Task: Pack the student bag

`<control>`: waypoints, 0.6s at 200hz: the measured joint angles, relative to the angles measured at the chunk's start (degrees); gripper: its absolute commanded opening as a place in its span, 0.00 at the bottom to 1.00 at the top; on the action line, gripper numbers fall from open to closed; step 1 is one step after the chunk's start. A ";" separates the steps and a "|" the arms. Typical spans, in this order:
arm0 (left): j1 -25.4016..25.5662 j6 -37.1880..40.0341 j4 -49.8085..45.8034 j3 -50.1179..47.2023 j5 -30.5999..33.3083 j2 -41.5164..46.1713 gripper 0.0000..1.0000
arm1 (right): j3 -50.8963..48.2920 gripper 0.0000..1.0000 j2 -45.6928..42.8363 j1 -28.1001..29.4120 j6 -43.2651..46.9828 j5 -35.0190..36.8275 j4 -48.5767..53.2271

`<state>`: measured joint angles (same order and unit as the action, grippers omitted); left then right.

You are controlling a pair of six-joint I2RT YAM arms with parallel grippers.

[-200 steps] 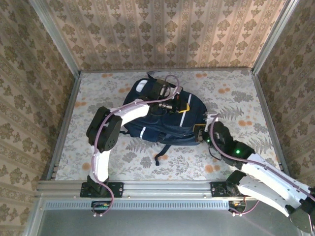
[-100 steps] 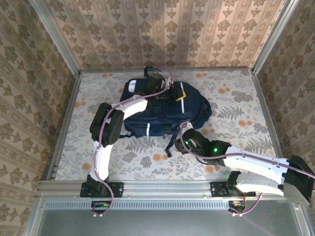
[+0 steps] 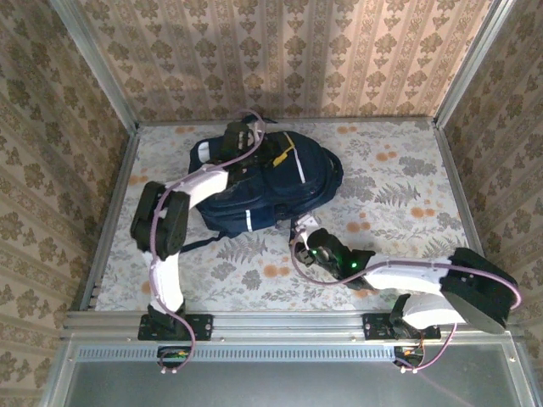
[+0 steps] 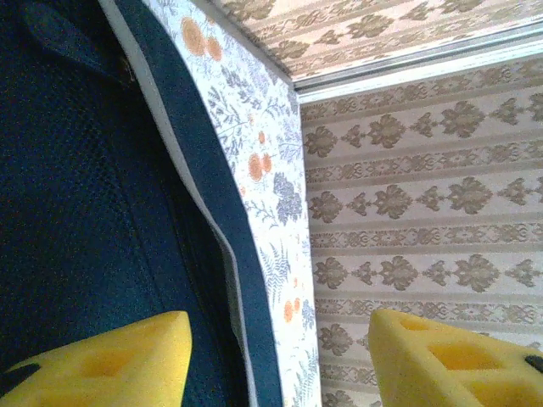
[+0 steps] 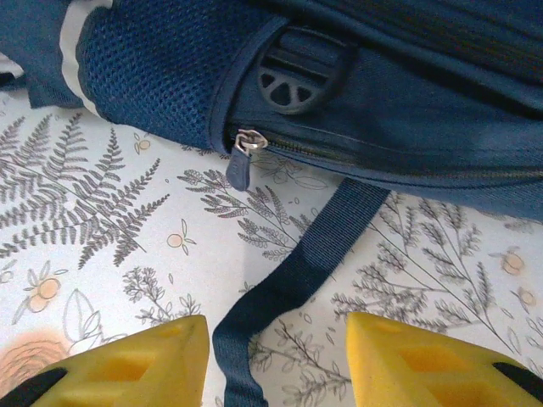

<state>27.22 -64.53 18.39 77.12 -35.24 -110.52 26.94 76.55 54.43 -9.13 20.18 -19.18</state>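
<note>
Left gripper [image 4: 280, 360] at the far edge of the student bag [image 3: 263, 182]; yellow fingers [image 4: 110, 360] apart, nothing clamped. Bag lies flat on the floral table [image 3: 407, 195]. Right gripper [image 5: 276, 356] just off the bag's near edge, jaws apart; the bag's loose strap [image 5: 297, 271] runs between them, ungripped. Zip pull [image 5: 240, 157] hangs at the bag's near edge.

Student bag [image 3: 288, 188] dark navy, thin white stripes; table [image 3: 399, 199] pale, grey fern print, orange blossoms; walls [image 3: 280, 51] beige damask stripes; right gripper [image 5: 276, 343] fingers [image 5: 127, 369] yellow
</note>
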 measured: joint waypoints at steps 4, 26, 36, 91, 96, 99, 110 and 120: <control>-0.22 0.07 -0.22 -0.76 0.13 1.22 0.62 | 0.13 0.51 1.36 0.00 0.24 0.02 -1.31; -1.03 1.16 -2.19 -5.01 1.79 9.42 0.66 | 1.53 0.55 7.69 0.11 1.01 0.57 -5.99; -1.03 1.66 -3.10 -6.49 2.67 13.14 0.67 | 2.51 0.57 10.36 0.24 1.07 1.05 -7.74; -5.75 2.60 -5.66 -16.65 8.04 30.91 0.69 | 8.00 0.57 20.00 1.11 -3.67 5.25 -12.66; -6.27 2.58 -5.81 -17.79 8.66 31.87 0.70 | 8.35 0.56 20.61 1.11 -4.26 5.73 -12.83; -6.51 2.58 -5.97 -18.40 9.01 32.46 0.70 | 8.68 0.56 21.14 1.11 -4.52 6.05 -12.94; -7.15 2.38 -6.45 -20.41 10.21 33.94 0.70 | 9.84 0.56 22.97 1.11 -5.46 6.95 -13.25; -7.45 2.38 -6.82 -21.55 10.97 34.71 0.70 | 11.02 0.56 24.74 1.22 -6.10 8.11 -13.25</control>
<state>19.77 -62.15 11.57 55.57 -24.27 -75.81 37.95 101.30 55.66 -15.22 28.29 -32.42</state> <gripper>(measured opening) 0.703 0.561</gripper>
